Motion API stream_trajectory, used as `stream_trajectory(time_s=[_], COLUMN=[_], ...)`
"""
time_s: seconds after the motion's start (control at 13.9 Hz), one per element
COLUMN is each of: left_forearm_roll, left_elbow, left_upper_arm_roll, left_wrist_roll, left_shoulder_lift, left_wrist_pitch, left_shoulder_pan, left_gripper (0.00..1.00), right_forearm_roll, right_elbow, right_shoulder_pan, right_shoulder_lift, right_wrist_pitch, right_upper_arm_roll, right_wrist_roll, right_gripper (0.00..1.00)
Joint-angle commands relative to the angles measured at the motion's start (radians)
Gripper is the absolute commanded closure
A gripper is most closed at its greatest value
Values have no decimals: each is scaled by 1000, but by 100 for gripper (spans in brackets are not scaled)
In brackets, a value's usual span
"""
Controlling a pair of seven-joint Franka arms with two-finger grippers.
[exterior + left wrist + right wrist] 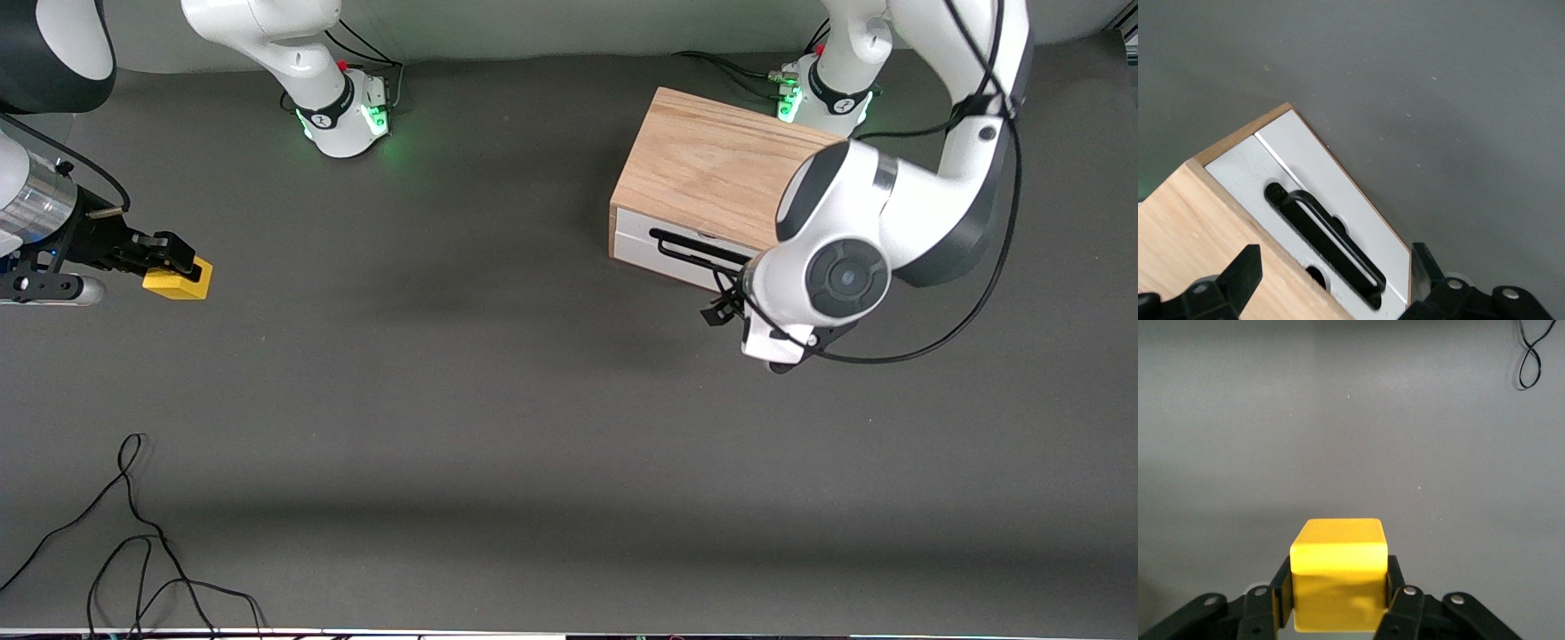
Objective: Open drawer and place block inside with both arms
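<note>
My right gripper is clamped on the block, a finger pressed flat against each side of it. In the front view that gripper sits at the right arm's end of the table with the yellow block at its tip; I can't tell from there whether the block rests on the table or hangs just above it. The right wrist view settles the grip but shows only grey table and a loop of cable past the block.

My left gripper stands wide, its two fingertips spread to either side of the handle without touching it. In the front view the left arm's wrist covers most of that gripper, so only the wrist view shows the gap. It hangs just in front of the drawer, which sits flush in the cabinet, not pulled out.

The cabinet is at the left arm's end, close to that arm's base. The block is well apart from it, with most of the table between them. Loose black cable lies near the front camera's edge.
</note>
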Motion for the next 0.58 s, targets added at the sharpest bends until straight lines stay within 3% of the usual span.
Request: stream_trajectory(time_s=[0.0,0.51], left_forearm_roll=[47,54], left_elbow=[-34,-89], left_upper_arm_roll=[5,3], left_wrist_roll=[-172,-447], left_shoulder_lift=[2,72], left_wrist_pitch=[14,124], left_shoulder_pan=[-24,-124], left_gripper=[0,0], right_forearm_roll=[-17,-17], right_elbow=[-15,-15], right_shoulder_pan=[6,6], right_shoulder_lift=[-20,-20], right_wrist_pitch=[-7,-7], right_upper_arm_roll=[-2,-2], right_wrist_roll=[23,23], right_gripper=[69,69])
